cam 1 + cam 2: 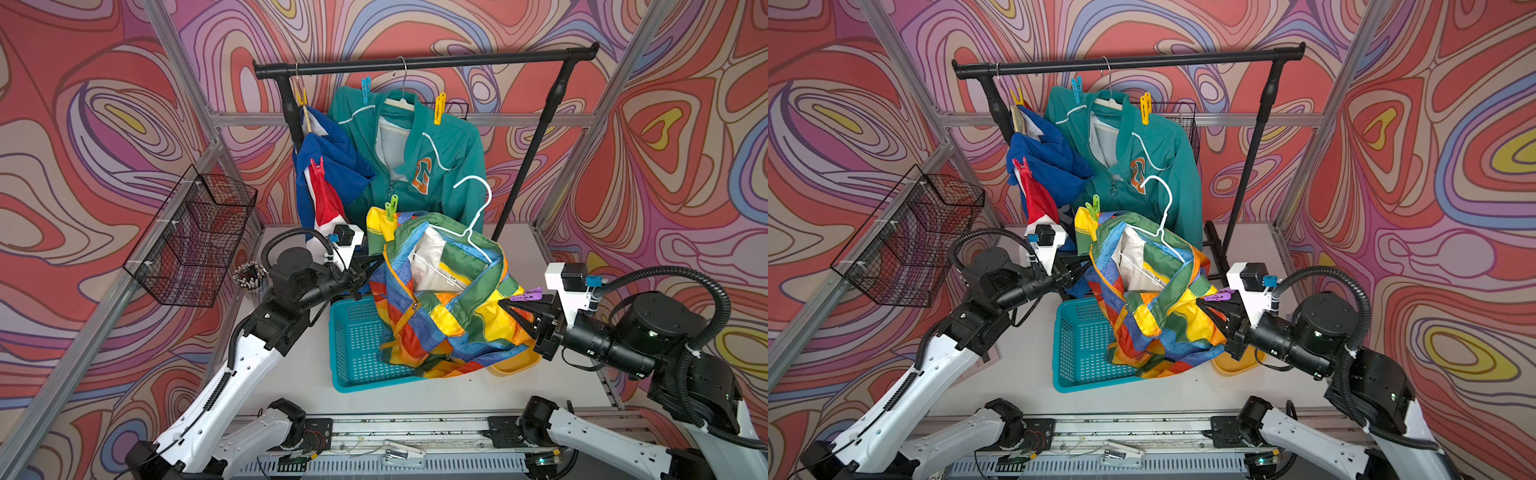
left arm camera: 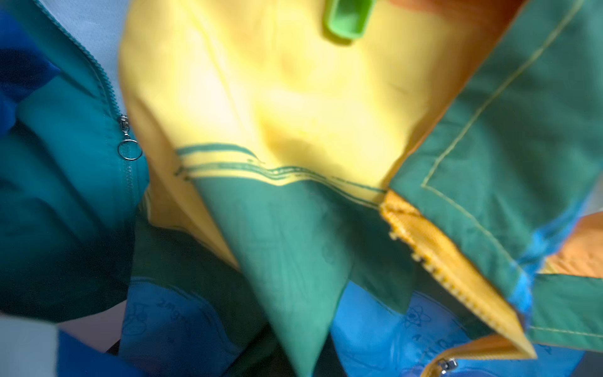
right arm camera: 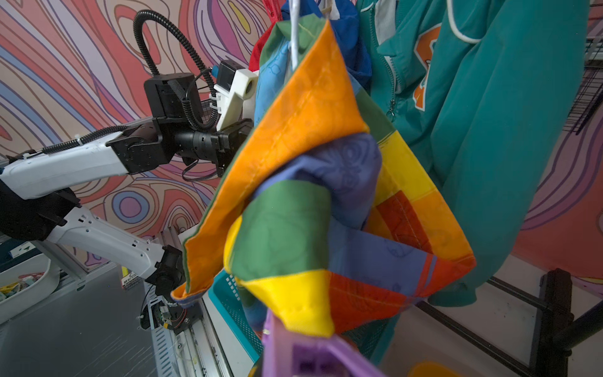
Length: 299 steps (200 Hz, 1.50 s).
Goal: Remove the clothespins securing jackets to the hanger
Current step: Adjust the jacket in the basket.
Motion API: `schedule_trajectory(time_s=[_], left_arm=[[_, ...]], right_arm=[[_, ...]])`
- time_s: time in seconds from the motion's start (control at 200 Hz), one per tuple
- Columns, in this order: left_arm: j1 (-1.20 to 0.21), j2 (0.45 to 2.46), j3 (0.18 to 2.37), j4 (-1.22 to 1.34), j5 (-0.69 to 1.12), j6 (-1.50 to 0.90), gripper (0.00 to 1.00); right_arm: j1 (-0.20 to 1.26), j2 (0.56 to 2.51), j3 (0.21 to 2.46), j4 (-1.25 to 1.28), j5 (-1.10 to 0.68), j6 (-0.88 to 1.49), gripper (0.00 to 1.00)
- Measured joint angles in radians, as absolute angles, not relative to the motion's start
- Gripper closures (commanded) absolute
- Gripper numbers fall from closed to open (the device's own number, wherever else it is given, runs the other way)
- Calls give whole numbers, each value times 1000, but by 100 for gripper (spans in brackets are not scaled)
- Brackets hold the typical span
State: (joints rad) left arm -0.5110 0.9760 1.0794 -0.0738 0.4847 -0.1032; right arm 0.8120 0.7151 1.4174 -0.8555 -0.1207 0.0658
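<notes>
While two small windbreakers hang on the black garment rail [image 1: 415, 62] at 12 o'clock, the rainbow patchwork jacket [image 1: 440, 307] sags mid-worktop [image 1: 415, 399], off the rail, above a teal perforated plastic basket [image 1: 357, 345], its white wire hanger [image 1: 478, 208] tilted. The left claw [image 1: 370, 264], at the jacket's 9 o'clock, is closed on a fold of its fabric. The right claw [image 1: 511, 305], at 3 o'clock, is clamped on a purple plastic clothespin [image 1: 525, 296] that touches the jacket's yellow corner; whether the pin is biting the cloth cannot be told. A green clothespin [image 1: 391, 208] grips the jacket's yellow panel at 11 o'clock. A blue clothespin [image 1: 365, 89] and a yellow clothespin [image 1: 439, 109] pinch the shoulders of the teal jacket with orange chest logo [image 1: 415, 145]. The blue, red and white jacket [image 1: 328, 158], at 10 o'clock, carries a red clothespin [image 1: 316, 166].
</notes>
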Motion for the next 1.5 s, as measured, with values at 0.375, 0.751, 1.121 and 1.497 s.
schedule_trajectory(time_s=[0.375,0.751,1.121,1.497], left_arm=[[-760,835,1162,-263,148,-76,100],[-1107,902,1303,-274,-152,-42,100],[-1121,789,999,-289,-419,-196,100],[-1127,739,815,-375,-562,-344,67]], right_arm=[[812,803,1505,-853,-171,19,100],[812,754,1526,-856,-112,-19,100],[812,847,1360,-803,-146,-35,100],[812,882,1161,-666,-152,-40,100]])
